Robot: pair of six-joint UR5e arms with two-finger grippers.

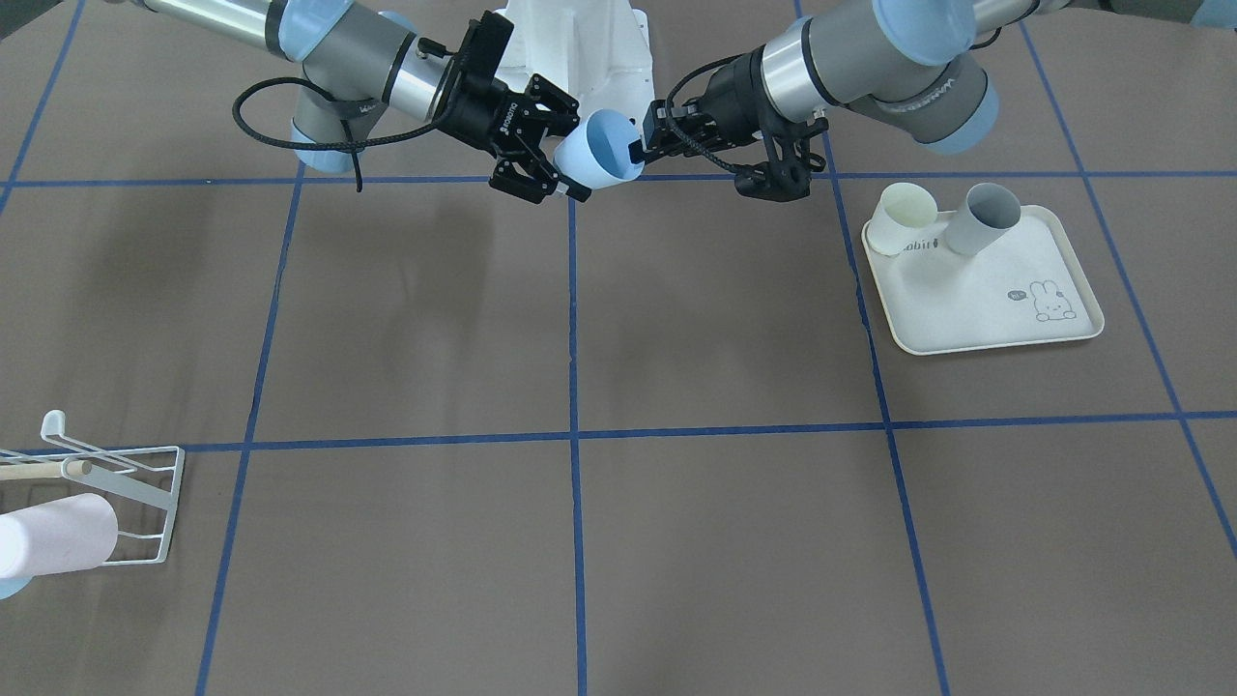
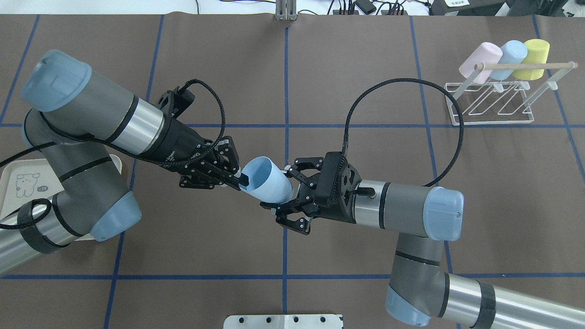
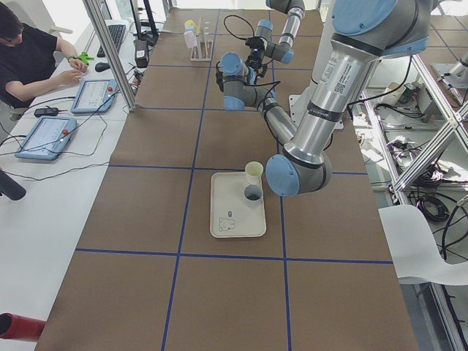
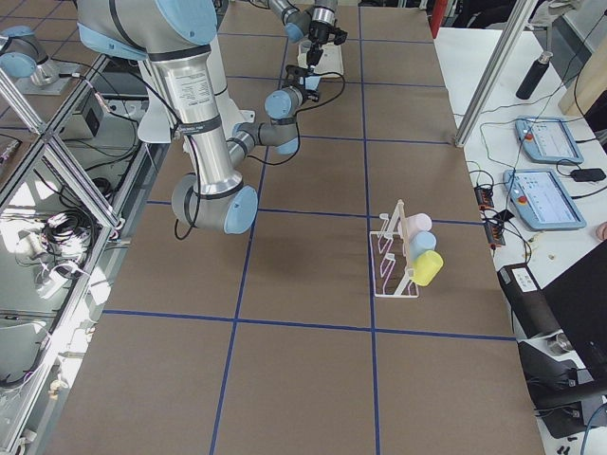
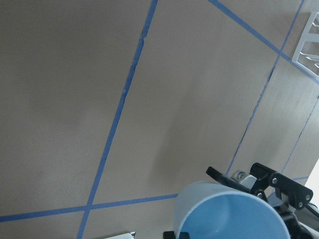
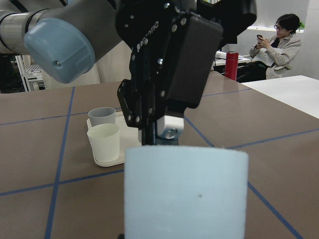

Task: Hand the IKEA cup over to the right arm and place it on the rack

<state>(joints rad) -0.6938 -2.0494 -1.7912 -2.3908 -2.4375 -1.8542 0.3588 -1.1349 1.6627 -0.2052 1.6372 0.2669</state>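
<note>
Cup's side wall fills the foreground of the right wrist view: pale blue, plain, one small dark speck, no mark readable on it. It hangs in the air over the middle of the table (image 2: 320,68), lying nearly on its side. Mouth points toward the left arm, base toward the right arm.

Left gripper (image 2: 238,181): clamped on the cup's rim, one finger inside the mouth, the other outside. White lettering on its body reads ROBOTIQ in the right wrist view.

Right gripper (image 2: 280,190): jaws spread wide, straddling the cup's base from either side. Whether the pads touch the wall cannot be told. ROBOTIQ is printed on this body too, seen in the front-facing view. Labels on the arm sleeves are too small to read.

Rack (image 2: 493,122): white wire frame at the far corner on the robot's right, well apart from the cup. Rod (image 2: 525,66) lies across its top. Pink cup (image 2: 480,59), light-blue cup (image 2: 509,54) and yellow cup (image 2: 532,52) sit tilted on the prongs, side by side.

Tray (image 1: 976,309): cream, on the robot's left side, with a rabbit drawing and a small speech bubble. A printed word by the cups is partly hidden, not readable. Cream cup (image 1: 901,217) and grey cup (image 1: 986,217) stand together at the tray's robot-side end.

Table covering is brown with a blue tape grid.
</note>
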